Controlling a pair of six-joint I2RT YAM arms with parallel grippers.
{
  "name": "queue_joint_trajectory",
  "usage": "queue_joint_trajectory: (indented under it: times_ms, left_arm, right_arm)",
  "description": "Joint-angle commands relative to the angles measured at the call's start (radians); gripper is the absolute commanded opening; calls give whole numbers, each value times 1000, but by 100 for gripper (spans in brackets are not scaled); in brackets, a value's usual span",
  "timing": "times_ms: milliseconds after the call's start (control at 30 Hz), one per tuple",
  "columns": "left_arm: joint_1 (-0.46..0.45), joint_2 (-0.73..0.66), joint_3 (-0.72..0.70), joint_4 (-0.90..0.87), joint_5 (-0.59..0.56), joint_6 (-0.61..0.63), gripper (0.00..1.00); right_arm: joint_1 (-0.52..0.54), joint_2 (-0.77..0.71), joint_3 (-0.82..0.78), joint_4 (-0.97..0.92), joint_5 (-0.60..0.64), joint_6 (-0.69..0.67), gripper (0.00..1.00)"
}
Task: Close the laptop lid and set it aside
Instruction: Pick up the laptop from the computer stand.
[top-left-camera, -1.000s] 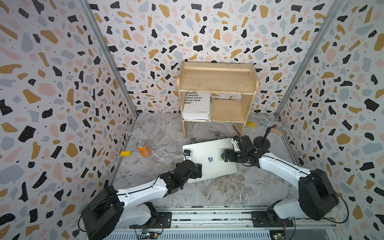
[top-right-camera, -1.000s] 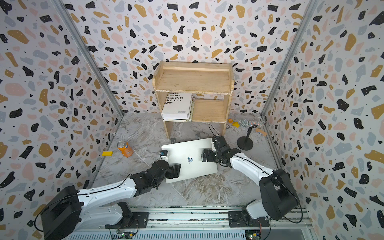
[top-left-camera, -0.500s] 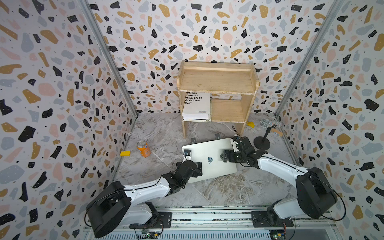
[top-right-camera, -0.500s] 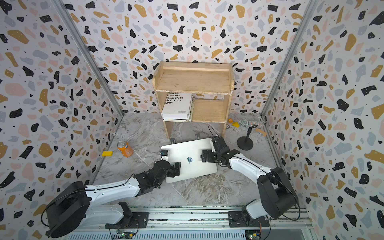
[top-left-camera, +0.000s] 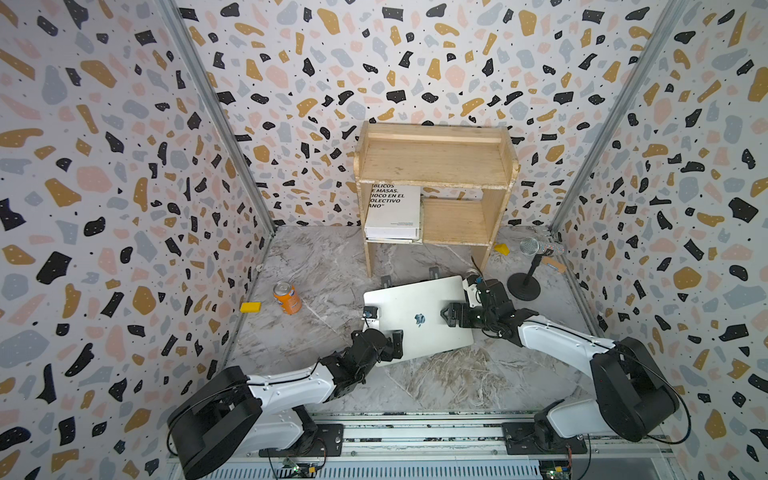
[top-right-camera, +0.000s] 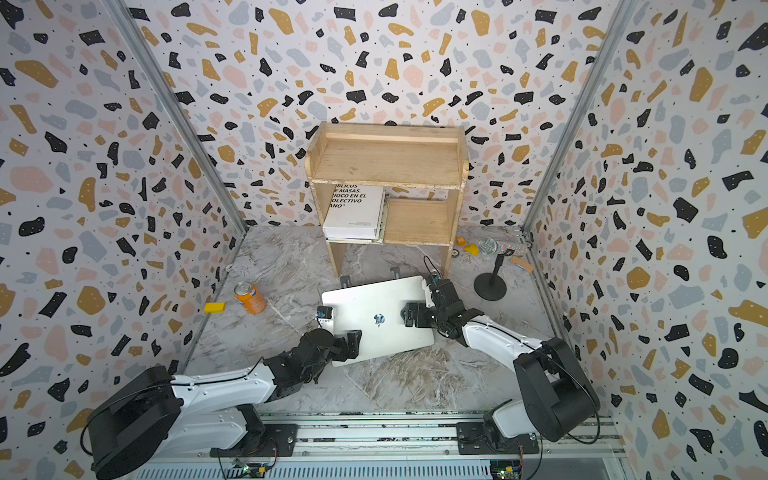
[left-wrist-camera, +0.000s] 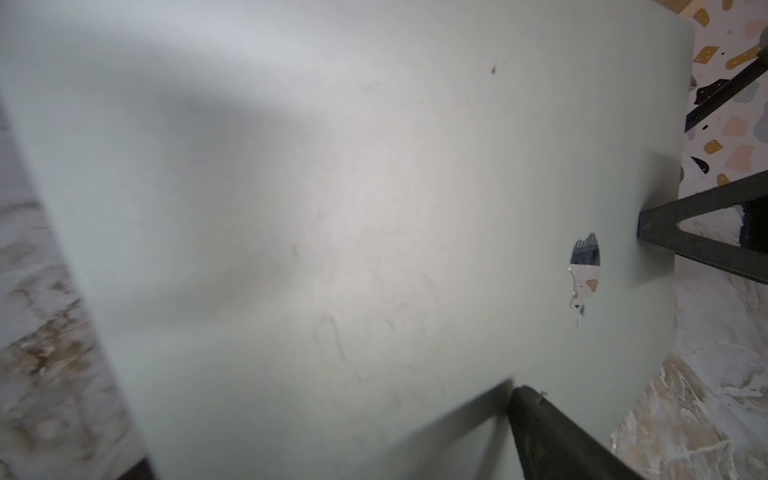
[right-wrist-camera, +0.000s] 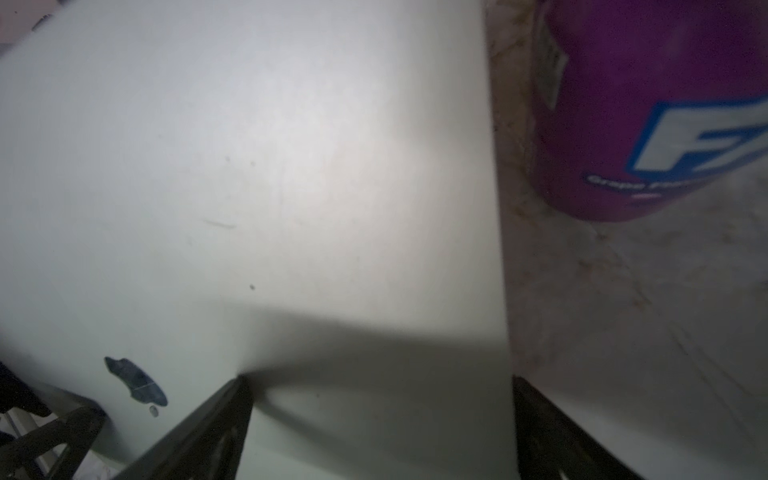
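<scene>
Whole laptop (top-left-camera: 415, 299) in both top views, purple can (right-wrist-camera: 623, 124) right wrist view

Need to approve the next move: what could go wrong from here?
The left gripper and right gripper are both open at the sides of the slim silver-grey metal laptop, so it may slip if pushed or lifted.
A purple drink can sits close beside the laptop's edge near the right gripper and could be knocked over.
The silver microphone on its black round-based stand is near the right arm, which might hit it.
</scene>
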Motion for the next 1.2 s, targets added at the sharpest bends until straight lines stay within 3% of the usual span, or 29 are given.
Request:
queue_joint_trajectory:
  times_ms: [0,400,767,1000,1167]
  left_arm:
    - [5,28,-26,97,65,6,100]
    - [5,55,-61,145,70,-8,100]
    - [5,46,-21,139,117,3,99]
    - [5,-26,-17,150,151,-8,93]
    - [4,-68,61,100,189,2,93]
  right_arm:
    - [10,44,-52,-24,-34,3,96]
    - [-10,27,-131,45,-64,31,100]
    - [-11,48,-144,169,-179,55,95]
    - [-10,-16,-148,159,-214,50,93]
    - [-11,-29,-94,127,-246,46,93]
